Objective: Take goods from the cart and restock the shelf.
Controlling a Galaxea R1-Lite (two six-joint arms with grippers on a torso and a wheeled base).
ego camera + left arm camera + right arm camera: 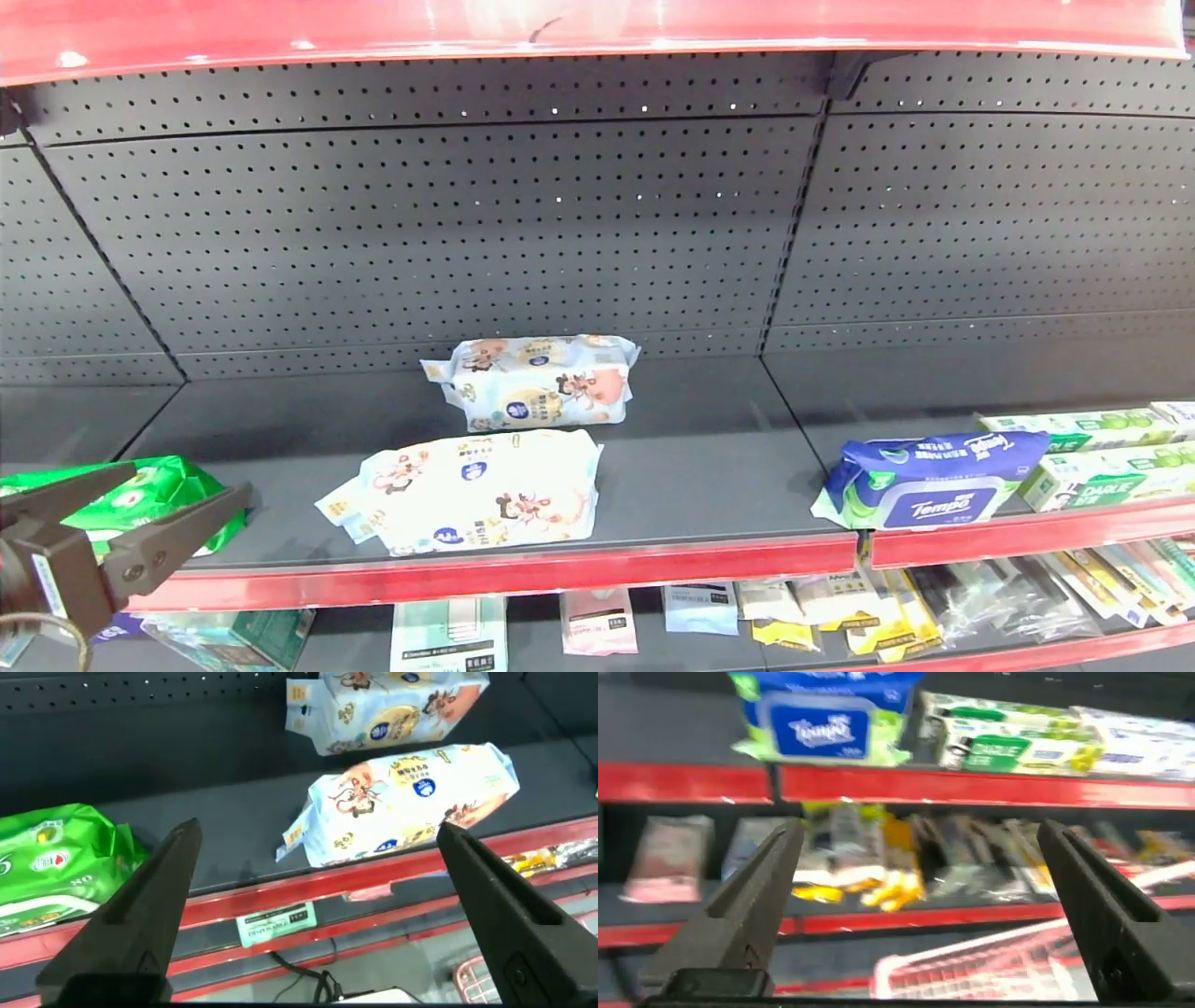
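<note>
We are holding the left gripper (318,829) and right gripper (920,826) spread and empty before the shelf (709,467), where wipe packs (476,490) are lying. We are judging that the cart (971,963) below the shelf needs a square approach.

A shop: red-edged pegboard shelf (504,574) stocked with wipes packs (471,492), toothpaste boxes (1106,474), price label (277,925).

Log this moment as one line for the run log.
left hand open, empty, at shelf front | right hand open, empty, facing lower shelf | two wipes packs lying on shelf
</note>
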